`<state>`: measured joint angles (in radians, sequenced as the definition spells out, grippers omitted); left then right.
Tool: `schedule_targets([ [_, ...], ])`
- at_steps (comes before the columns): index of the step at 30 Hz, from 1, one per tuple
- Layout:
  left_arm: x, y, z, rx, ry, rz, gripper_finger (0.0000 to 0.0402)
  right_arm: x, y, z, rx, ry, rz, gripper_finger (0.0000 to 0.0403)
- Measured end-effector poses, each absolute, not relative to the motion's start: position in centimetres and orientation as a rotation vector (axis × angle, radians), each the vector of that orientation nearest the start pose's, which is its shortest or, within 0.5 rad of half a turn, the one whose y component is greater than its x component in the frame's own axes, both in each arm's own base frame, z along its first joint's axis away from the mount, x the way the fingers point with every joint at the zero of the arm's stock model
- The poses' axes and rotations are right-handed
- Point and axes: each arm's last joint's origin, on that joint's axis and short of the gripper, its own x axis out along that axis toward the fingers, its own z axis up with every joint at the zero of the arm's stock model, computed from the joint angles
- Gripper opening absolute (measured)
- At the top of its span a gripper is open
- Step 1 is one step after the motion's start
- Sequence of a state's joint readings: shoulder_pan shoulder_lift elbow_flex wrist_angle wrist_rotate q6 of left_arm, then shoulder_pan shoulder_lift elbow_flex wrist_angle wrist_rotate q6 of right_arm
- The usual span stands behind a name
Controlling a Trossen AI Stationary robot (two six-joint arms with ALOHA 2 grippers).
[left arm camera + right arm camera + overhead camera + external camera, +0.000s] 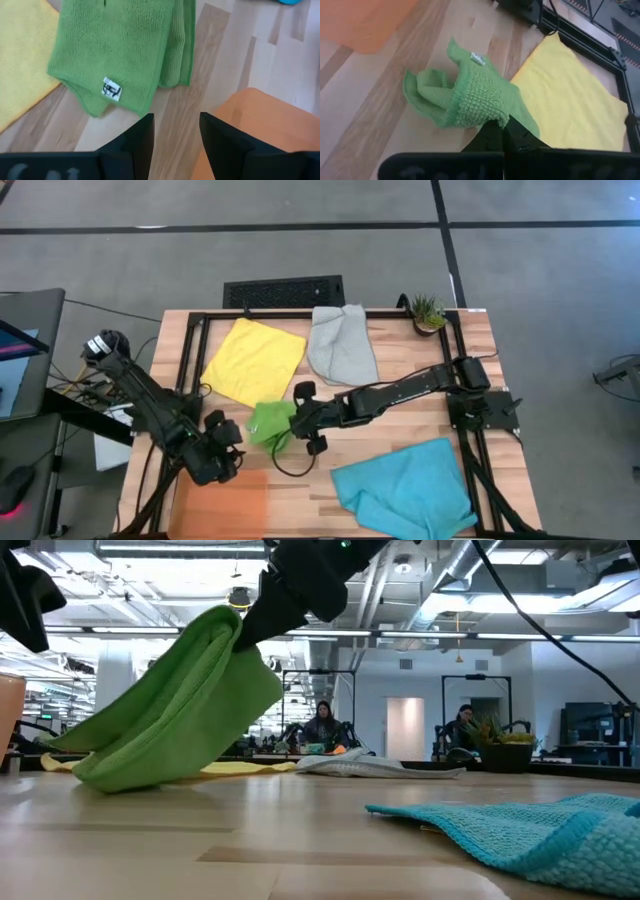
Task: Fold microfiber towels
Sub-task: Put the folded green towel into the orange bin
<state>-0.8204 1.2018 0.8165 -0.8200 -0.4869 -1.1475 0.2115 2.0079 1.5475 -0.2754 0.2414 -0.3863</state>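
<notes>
Item one: green towel (270,423), bunched and partly folded, near the middle of the tabletop (400,430), just beside the yellow towel (254,361). I see my right hand (502,131) clenched on one edge of it, lifting that edge while the lower folds rest on the wood; a white label shows on a corner.

Item two: yellow towel, spread flat toward the far side.

Item three: light grey towel (342,345), lying loosely beside the yellow one, near a small potted plant (428,313).

Item four: turquoise towel (405,488), rumpled, at the near right.

Item five: orange tray (220,502), flat at the near left. My left hand (175,132) hangs released above its edge, fingers (142,137) parted, close to the green towel, grasping nothing.
</notes>
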Motion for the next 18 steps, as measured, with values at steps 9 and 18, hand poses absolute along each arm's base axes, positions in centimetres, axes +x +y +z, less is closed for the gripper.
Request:
schedule_targets([
  [9,14.9,-14.5,22.7,-0.327,0.924,0.279,0.0150,44.8,8.8,24.7,-0.597,0.656,0.071,0.0000],
  [18,14.6,-14.3,23.3,-0.313,0.802,0.318,0.0150,45.1,8.8,26.4,-0.617,0.632,0.073,0.0000],
])
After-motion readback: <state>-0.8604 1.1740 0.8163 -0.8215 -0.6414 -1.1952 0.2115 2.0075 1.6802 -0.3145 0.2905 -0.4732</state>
